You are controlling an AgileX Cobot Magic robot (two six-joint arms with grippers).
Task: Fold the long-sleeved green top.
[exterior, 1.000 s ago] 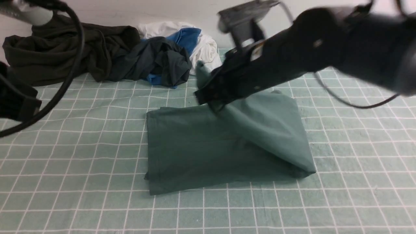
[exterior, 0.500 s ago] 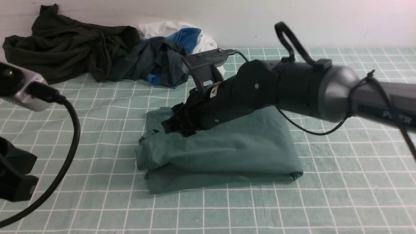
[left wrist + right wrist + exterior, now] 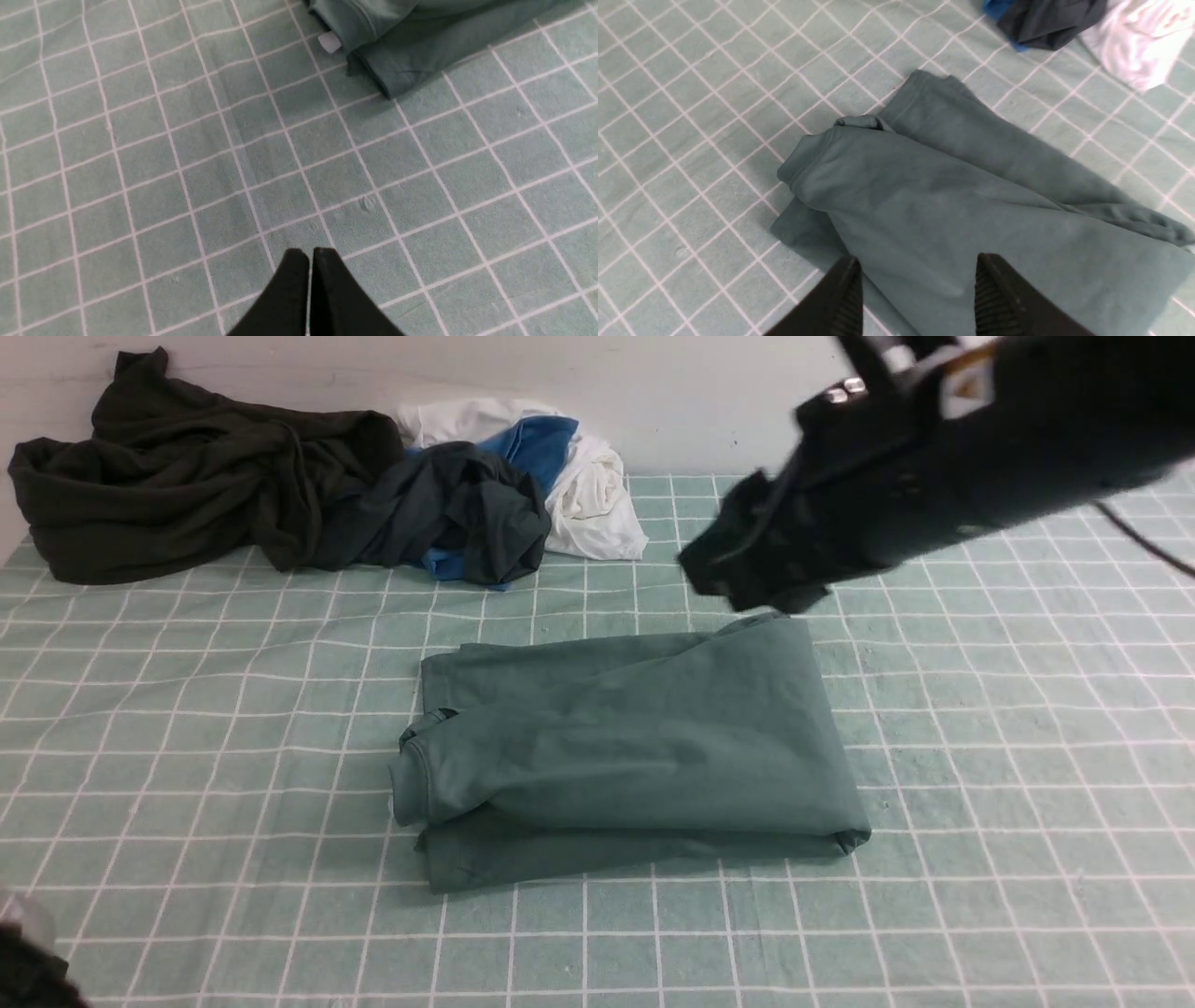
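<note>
The green long-sleeved top [image 3: 625, 747] lies folded into a rough rectangle in the middle of the checked cloth, its upper layer doubled over towards the left with a ribbed edge showing there. My right gripper [image 3: 738, 581] hovers blurred above the top's far right corner. The right wrist view shows this gripper [image 3: 917, 261] open and empty over the top [image 3: 952, 200]. My left gripper [image 3: 309, 252] is shut with nothing in it, over bare cloth near the front left. One corner of the top [image 3: 420, 32] and a white tag [image 3: 330, 42] show beyond it.
A very dark olive-black garment [image 3: 187, 476] is heaped at the back left. Beside it lie a dark slate garment with blue parts [image 3: 448, 513] and a white cloth [image 3: 588, 476], all against the back wall. The green checked tablecloth [image 3: 187, 756] covers the table.
My right gripper carried the top's right half over to the left, opened and let it go, then lifted away to the upper right. The left arm sank to the bottom left corner of the front view.
</note>
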